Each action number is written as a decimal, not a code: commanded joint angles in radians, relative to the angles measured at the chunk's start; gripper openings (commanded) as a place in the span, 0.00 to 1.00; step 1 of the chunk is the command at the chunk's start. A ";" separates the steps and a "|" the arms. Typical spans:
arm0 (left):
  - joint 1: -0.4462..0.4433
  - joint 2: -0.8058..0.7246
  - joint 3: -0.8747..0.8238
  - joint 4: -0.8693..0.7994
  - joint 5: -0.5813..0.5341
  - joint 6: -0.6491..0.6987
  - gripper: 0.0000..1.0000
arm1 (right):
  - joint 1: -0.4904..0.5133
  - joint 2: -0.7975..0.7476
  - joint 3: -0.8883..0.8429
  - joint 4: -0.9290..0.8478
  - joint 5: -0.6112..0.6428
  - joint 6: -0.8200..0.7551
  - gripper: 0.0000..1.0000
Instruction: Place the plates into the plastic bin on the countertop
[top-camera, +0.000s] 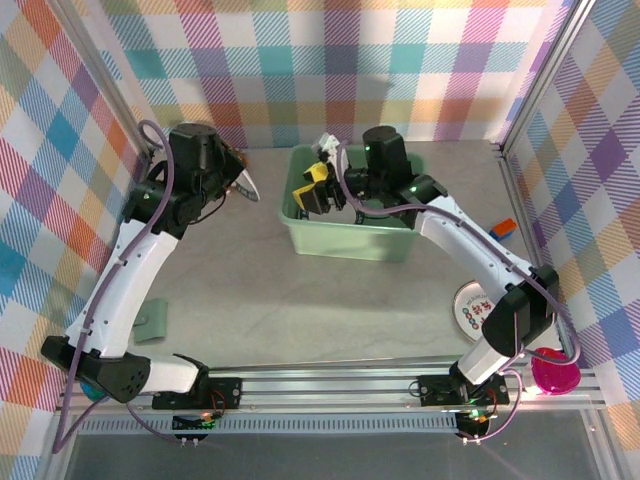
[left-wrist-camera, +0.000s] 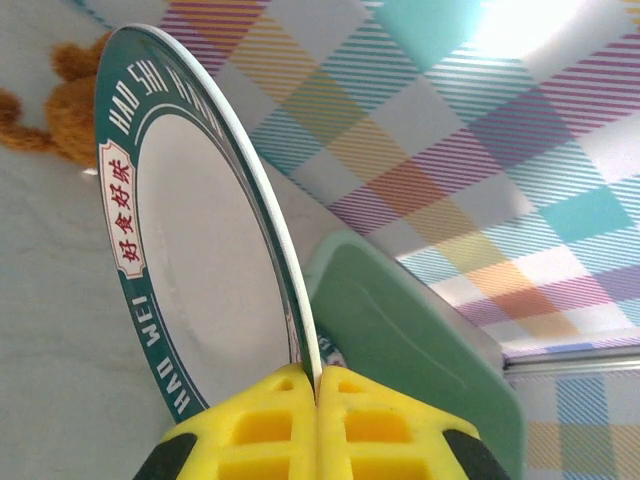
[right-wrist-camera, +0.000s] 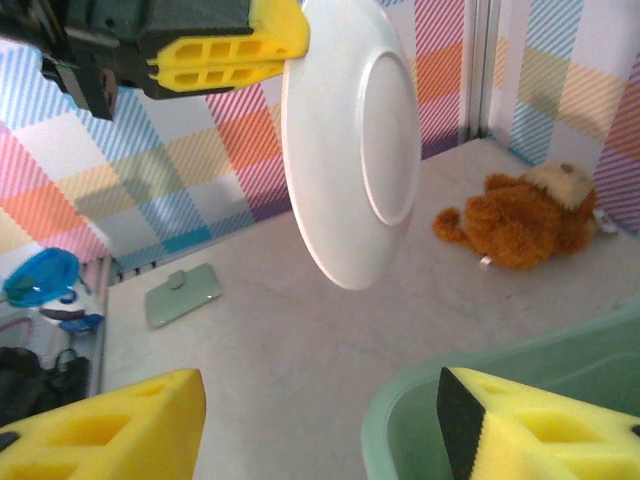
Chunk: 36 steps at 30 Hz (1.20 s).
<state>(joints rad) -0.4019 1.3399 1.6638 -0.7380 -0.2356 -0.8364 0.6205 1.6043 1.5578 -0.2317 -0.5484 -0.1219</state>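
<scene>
One plate (left-wrist-camera: 200, 280), teal-rimmed with a red label, stood on edge in the left claw (left-wrist-camera: 317, 385), whose yellow fingers were pinched tight on its rim. It hung above the worktop (top-camera: 300, 300) just beside the left end of the green bin (top-camera: 345, 235), not yet over it. The right claw (right-wrist-camera: 322, 390) hovered at the bin's left part, facing that plate, with its fingers wide apart and nothing between them.

A dotted plate (top-camera: 478, 308) lay flat on the worktop beside the right arm, well apart from the bin, untouched. How many plates already lay inside the bin could not be told, because the right arm covered most of its inside.

Judging from this, the job was somewhere in the middle. The held plate had been lifted but not delivered; it needed to cross the rim and go down, or pass to the waiting right claw. The dotted plate was not yet picked up. A teddy bear (right-wrist-camera: 520, 215) and a small green lid (right-wrist-camera: 185, 293) on the worktop looked to be no part of the job.
</scene>
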 joint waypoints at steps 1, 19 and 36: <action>-0.026 0.004 0.058 0.081 0.001 0.027 0.00 | 0.041 0.012 -0.035 0.175 0.104 -0.093 0.62; -0.083 0.027 0.090 0.102 -0.022 0.002 0.00 | 0.131 0.130 -0.077 0.494 0.213 -0.068 0.57; -0.095 0.058 0.095 0.131 -0.012 -0.030 0.00 | 0.156 0.184 -0.068 0.519 0.485 0.008 0.30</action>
<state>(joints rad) -0.4828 1.4006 1.7145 -0.6601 -0.2520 -0.8536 0.7746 1.7855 1.4799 0.2371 -0.1150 -0.1184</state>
